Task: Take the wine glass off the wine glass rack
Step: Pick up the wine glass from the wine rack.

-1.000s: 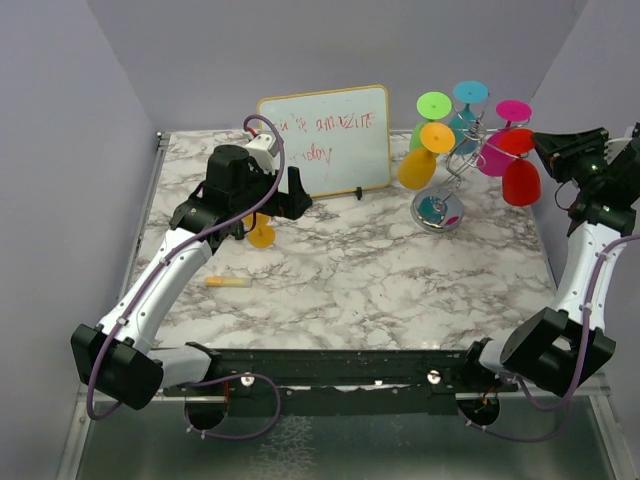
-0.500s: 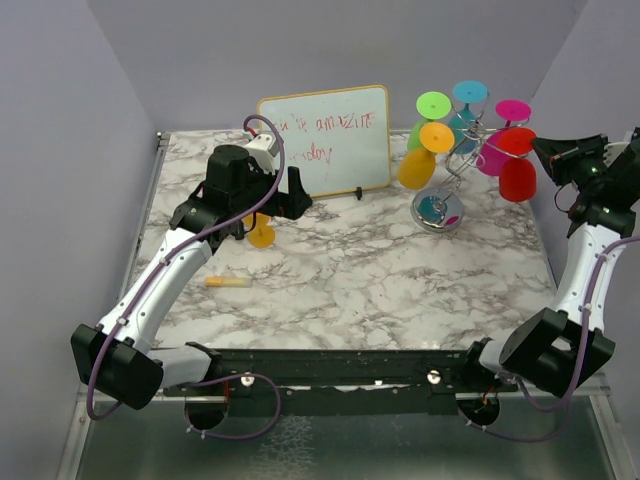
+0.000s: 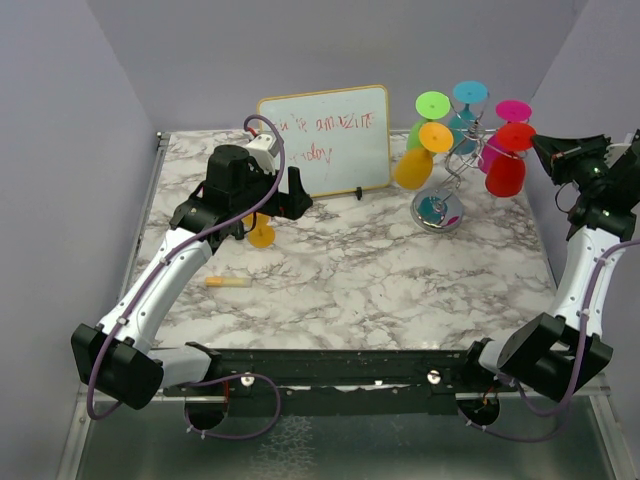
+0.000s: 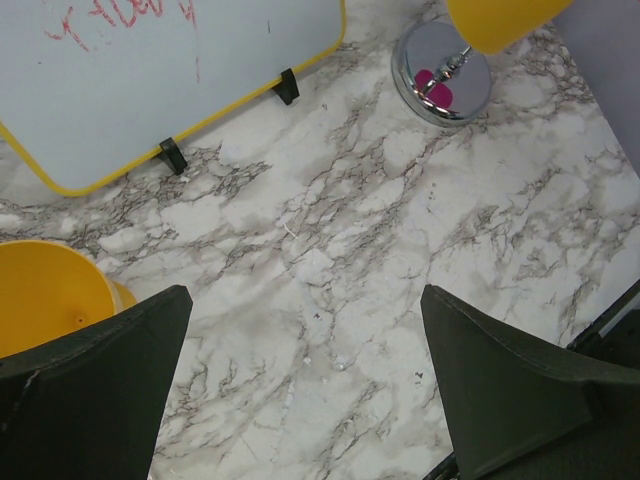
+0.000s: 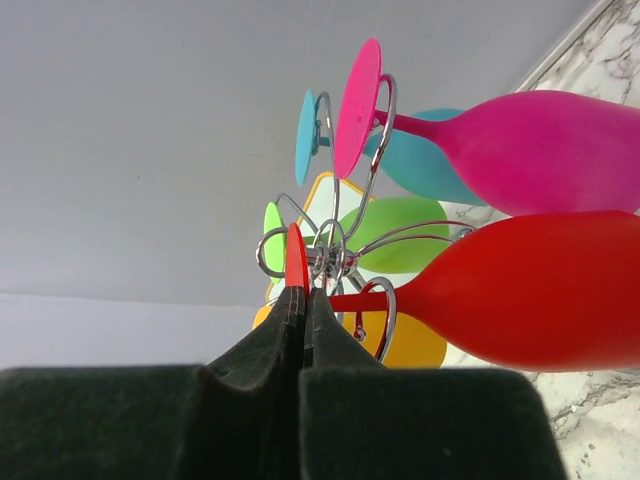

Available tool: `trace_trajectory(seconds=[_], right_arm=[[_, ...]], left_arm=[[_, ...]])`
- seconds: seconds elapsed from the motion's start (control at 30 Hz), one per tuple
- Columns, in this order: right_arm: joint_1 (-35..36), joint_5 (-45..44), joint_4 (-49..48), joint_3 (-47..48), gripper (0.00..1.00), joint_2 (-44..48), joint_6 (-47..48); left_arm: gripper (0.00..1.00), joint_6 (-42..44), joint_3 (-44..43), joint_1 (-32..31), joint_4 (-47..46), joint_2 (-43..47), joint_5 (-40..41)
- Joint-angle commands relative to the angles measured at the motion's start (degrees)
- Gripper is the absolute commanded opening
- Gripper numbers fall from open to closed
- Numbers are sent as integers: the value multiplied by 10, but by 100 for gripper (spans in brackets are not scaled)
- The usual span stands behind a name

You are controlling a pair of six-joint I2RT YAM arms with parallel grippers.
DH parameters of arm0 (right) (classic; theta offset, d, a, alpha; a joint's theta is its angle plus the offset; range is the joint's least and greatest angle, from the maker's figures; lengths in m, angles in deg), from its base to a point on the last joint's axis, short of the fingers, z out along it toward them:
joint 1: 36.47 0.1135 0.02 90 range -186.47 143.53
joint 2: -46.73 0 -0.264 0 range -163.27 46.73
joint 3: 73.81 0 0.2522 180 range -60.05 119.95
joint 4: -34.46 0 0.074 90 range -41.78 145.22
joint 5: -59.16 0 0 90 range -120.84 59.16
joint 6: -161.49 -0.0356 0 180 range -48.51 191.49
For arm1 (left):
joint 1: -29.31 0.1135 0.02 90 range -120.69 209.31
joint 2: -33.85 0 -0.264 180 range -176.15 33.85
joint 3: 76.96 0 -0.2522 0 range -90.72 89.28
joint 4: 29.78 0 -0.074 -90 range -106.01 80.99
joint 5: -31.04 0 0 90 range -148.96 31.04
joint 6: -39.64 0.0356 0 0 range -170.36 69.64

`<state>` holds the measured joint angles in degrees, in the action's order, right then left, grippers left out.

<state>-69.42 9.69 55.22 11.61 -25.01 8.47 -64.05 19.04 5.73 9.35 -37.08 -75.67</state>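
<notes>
The wine glass rack (image 5: 333, 250), thin silver wire with curled arms on a central stem, carries five smooth, opaque plastic glasses hung by their flat round feet, bowls drooping outward. They are a red wine glass (image 5: 540, 290), a pink glass (image 5: 530, 150), a teal glass (image 3: 470, 92), a green glass (image 5: 395, 235) and a yellow-orange glass (image 3: 414, 168). The red wine glass hangs on the rack's right side, its stem lying in a wire loop and its bowl slanting down towards the marbled desk (image 3: 380, 280). The right claw (image 5: 303, 295) reaches in from the rack's right with its dark padded fingers pressed together. The thin edge of the red glass's foot disc is pinched between their tips. The rack's round base (image 3: 437, 210) is mirror-bright chrome and shows a pink reflection. A whiteboard (image 3: 325, 140) with a yellow frame and red scrawl stands propped to the left of the rack. Farther left of the rack, beyond the whiteboard, the left claw (image 4: 305, 300) hangs over the desk with its fingers spread wide and grips nothing. A sixth yellow glass (image 3: 261, 235) sits on the desk just under it, its open mouth showing a plain yellow inside in the left wrist view. A short yellow stick (image 3: 228, 282) lies well to the rack's left and nearer the arm bases.
</notes>
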Motion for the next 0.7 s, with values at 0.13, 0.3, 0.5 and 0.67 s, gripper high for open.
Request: trace_trajectory(seconds=[0.13, 0.3, 0.5, 0.67], right_arm=[[4, 27, -18, -11, 1, 6, -37], [4, 35, 35, 16, 0, 6, 0], [4, 57, 57, 18, 0, 11, 10], [4, 51, 85, 9, 1, 21, 22]], left_arm=[[99, 2, 6, 5, -8, 4, -14], [99, 2, 6, 5, -7, 4, -14], [99, 1, 3, 5, -8, 1, -16], [99, 0, 5, 5, -7, 3, -16]])
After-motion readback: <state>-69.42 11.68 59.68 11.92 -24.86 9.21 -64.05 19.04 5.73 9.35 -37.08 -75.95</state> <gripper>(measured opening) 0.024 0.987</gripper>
